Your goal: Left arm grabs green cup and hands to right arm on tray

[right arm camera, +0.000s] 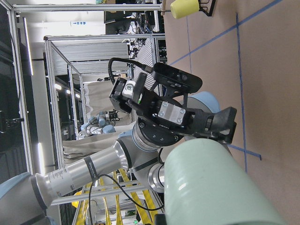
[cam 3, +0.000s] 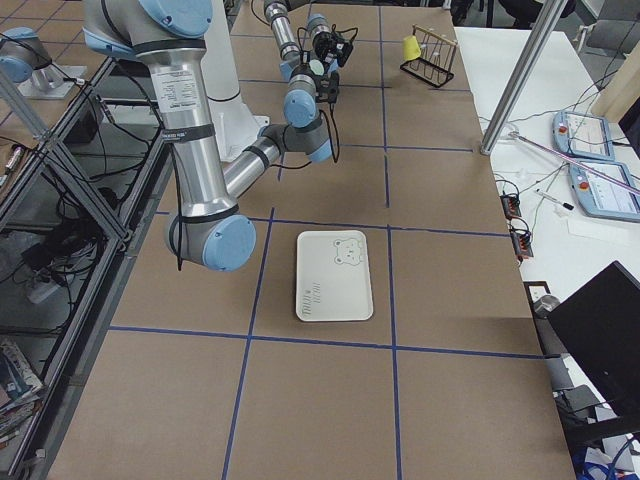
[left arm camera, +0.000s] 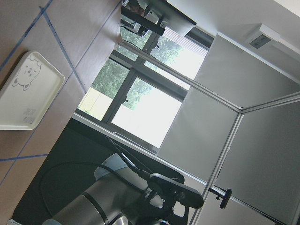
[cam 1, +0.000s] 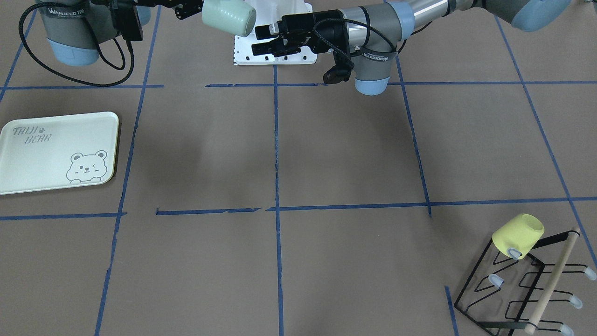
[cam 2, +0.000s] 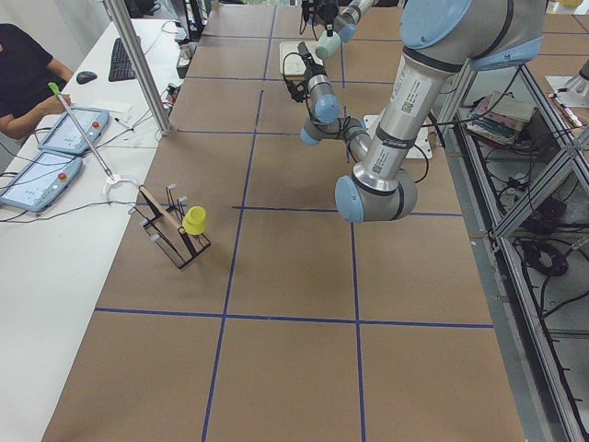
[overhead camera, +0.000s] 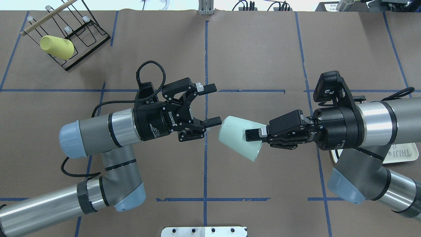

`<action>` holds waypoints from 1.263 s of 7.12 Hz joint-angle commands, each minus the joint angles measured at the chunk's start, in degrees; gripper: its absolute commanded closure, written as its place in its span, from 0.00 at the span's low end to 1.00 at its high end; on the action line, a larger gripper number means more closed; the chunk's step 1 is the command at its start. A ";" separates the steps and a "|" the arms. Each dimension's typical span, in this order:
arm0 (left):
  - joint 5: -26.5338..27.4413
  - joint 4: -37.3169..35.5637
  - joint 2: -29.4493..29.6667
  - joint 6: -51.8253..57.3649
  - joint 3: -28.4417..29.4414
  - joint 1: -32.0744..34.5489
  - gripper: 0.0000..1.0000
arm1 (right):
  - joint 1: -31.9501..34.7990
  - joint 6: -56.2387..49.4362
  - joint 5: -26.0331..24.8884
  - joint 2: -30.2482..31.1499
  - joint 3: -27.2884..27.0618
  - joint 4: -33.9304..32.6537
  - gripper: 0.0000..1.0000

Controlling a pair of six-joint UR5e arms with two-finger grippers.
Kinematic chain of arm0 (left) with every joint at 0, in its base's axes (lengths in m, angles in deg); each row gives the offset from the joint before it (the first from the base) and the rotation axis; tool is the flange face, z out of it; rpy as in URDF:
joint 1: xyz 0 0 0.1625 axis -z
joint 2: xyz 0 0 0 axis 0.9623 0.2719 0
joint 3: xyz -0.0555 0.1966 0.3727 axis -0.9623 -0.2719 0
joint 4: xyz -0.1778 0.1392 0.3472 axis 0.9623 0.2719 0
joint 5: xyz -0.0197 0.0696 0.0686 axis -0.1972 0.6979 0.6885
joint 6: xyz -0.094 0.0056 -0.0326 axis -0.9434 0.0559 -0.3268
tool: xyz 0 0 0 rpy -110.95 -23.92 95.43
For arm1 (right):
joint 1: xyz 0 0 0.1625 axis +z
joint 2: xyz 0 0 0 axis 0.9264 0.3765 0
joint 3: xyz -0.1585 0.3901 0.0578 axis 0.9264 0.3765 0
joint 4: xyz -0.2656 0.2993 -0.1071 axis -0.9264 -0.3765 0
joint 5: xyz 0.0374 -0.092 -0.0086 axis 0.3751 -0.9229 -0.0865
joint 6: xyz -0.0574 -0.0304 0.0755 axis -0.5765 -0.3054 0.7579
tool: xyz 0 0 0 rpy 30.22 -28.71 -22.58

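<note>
Pale mint-green plastic, smooth and tapered: the small green cup [overhead camera: 235,135] you're watching hangs on its side in mid-air. The right gripper [overhead camera: 253,135] is clamped on the cup's wall at the rim. The cup's closed base points at the left gripper [overhead camera: 212,104], whose fingers are spread wide and hold nothing (the nearer fingertip sits just beside the base; contact can't be told). The cream-green rectangular tray [cam 1: 56,140] with its bear drawing lies on the table [cam 1: 345,154], below and well off to the right gripper's far side, away from the left gripper.
</note>
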 commanded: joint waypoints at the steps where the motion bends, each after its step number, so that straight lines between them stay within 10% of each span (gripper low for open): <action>1: -0.40 -6.66 -1.30 3.58 0.14 4.30 0.00 | 1.78 0.01 -3.10 1.15 1.52 -0.77 1.00; 4: -3.54 -32.63 -1.39 26.33 -0.30 4.58 0.00 | 10.73 -5.31 -0.74 4.83 9.96 -9.42 1.00; 9: -14.03 -83.12 0.45 61.96 -3.79 12.21 0.00 | 24.72 -45.20 9.45 9.75 3.86 -57.60 1.00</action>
